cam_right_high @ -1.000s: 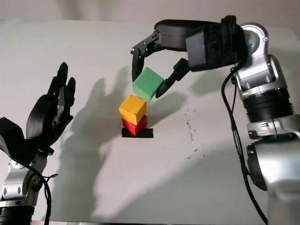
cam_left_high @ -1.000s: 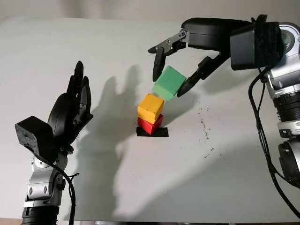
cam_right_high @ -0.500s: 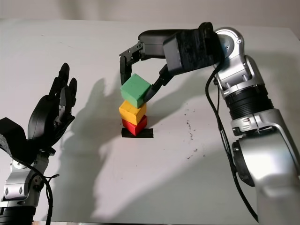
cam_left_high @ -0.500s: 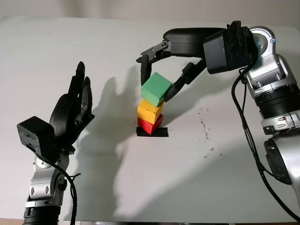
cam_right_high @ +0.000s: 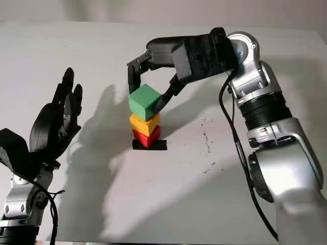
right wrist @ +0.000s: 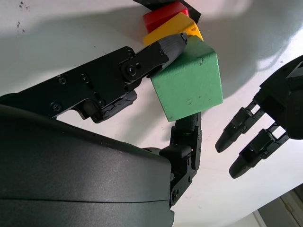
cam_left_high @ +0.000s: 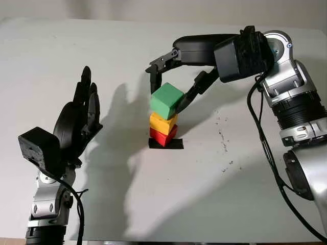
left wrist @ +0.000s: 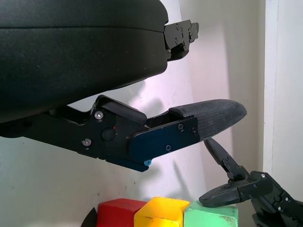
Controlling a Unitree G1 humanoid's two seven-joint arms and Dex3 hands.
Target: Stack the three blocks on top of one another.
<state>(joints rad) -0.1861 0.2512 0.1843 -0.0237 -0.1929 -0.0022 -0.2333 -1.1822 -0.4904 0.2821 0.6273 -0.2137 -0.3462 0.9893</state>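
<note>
A white counter carries the work, marked with a few dark specks to the right of centre. Near its middle lies a small black patch, and on it stands a red block. A yellow block sits directly on the red one, turned slightly relative to it.

The green block is on top of the yellow block, tilted and rotated, with its lower edge at or touching the yellow top; whether it bears full weight there cannot be told. The right hand reaches in from the right side over the stack, and its fingers are clamped on the green block, one on the side nearer the yellow block and the other against the opposite face, as the right wrist view shows.

The left hand is raised above the counter at the left, well apart from the stack, palm toward the blocks. It holds nothing and is open. Its shadow falls on the counter between the hand and the stack.
</note>
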